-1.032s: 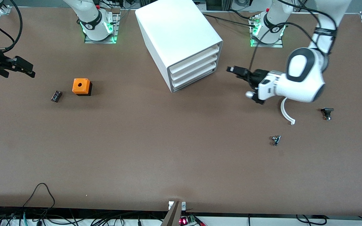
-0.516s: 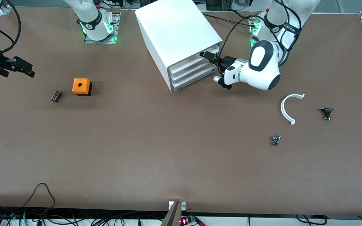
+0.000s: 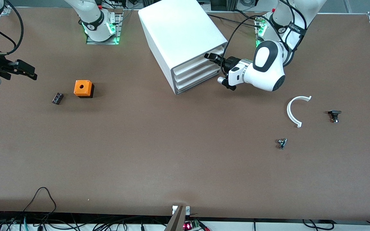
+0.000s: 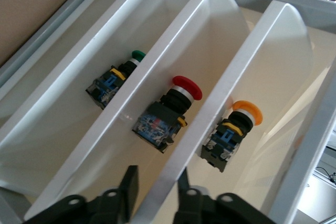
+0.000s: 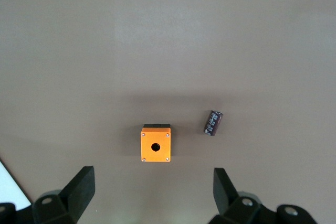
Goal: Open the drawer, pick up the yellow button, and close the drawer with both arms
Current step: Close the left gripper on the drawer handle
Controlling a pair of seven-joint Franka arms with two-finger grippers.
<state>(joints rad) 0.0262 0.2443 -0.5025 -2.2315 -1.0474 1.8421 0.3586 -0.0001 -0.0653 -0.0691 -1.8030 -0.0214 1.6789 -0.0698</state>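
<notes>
Fingers [image 4: 127, 191] of left gripper [image 4: 156, 195] closing on drawer [image 4: 173, 135] lip, tips in view, orange button [image 4: 233, 135] inside, right gripper [image 5: 152, 192] spread, waiting above orange cube [image 5: 156, 144].

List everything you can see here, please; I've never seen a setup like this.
table: one, brown, under everything.
cabinet: one, white, three drawers, between the arms' bases.
orange button: one, inside a drawer.
other buttons: two, green and red, one in each other drawer.
box: one, orange with a hole, toward the right arm's end.
cylinder: one, dark, beside the box.
curved strip: one, white, toward the left arm's end.
small parts: two, black and metallic, near the curved strip.
left gripper: black, closing on the top drawer front lip.
right gripper: black, open, waiting above the box.
</notes>
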